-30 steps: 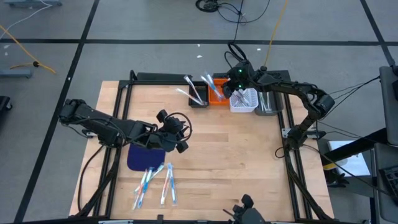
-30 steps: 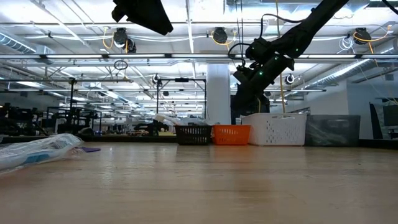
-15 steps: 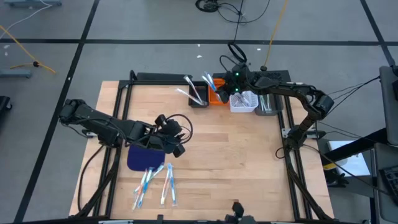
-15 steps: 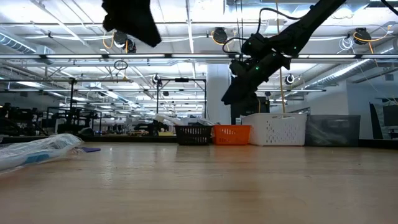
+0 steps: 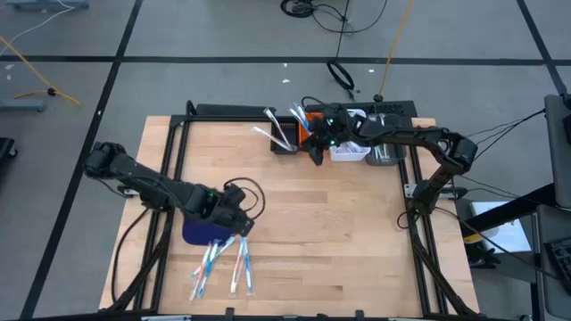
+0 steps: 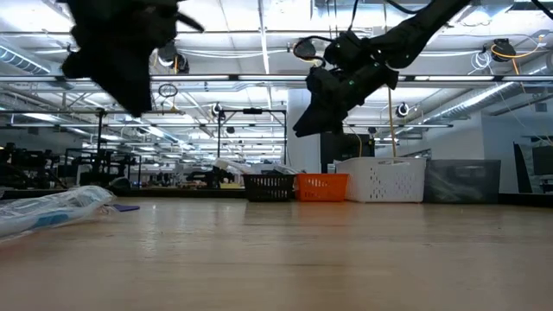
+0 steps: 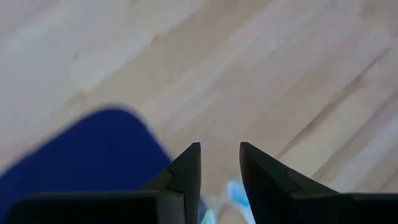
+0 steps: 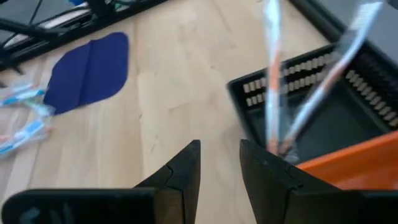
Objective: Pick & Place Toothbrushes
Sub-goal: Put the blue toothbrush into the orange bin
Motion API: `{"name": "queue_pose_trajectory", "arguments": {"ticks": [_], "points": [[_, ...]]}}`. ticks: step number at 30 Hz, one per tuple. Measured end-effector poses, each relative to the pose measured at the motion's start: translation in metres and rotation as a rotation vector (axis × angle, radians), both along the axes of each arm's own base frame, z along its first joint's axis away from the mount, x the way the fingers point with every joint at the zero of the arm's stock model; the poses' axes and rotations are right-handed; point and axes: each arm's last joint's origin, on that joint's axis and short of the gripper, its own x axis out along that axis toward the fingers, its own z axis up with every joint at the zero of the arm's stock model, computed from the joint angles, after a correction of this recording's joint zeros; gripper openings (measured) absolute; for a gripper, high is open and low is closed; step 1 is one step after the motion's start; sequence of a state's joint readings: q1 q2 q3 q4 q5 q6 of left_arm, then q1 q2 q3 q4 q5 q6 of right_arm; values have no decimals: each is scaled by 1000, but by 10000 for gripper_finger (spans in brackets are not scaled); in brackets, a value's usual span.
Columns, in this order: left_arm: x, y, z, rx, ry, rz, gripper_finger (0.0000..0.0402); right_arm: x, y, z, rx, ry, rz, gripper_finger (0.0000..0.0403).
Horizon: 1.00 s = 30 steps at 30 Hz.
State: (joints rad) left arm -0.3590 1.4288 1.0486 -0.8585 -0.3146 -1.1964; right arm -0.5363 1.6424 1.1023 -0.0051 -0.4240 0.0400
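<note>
High view: left gripper [image 5: 239,223] is hanging over the blue mat [image 5: 201,229], loose toothbrushes [image 5: 223,259] lying just past its fingers; reaching step, next needs a descent onto one.
Low view: black bin [image 6: 270,186], orange bin [image 6: 321,186] and white bin [image 6: 381,180] are standing in a row.
Left wrist view: fingers [image 7: 186,174] are standing slightly apart, empty.
Right wrist view: right gripper [image 8: 219,163] is gaping slightly, empty, black bin ahead holding two upright brushes [image 8: 292,87].
</note>
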Motion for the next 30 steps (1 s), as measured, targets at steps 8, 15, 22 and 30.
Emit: {"name": "queue_pose_trajectory", "arguments": {"ticks": [8, 15, 22, 30], "points": [[-8, -21, -40, -204, -85, 57, 111, 4, 8, 0, -8, 0, 27, 107], [-14, -29, -58, -279, -99, 89, 111, 4, 7, 0, -8, 1, 26, 107], [-16, -34, -63, -294, -81, 118, 111, 4, 7, 0, -13, 1, 29, 107], [-8, -43, -79, -338, -49, 97, 111, 4, 7, 0, -24, 1, 35, 107]]}}
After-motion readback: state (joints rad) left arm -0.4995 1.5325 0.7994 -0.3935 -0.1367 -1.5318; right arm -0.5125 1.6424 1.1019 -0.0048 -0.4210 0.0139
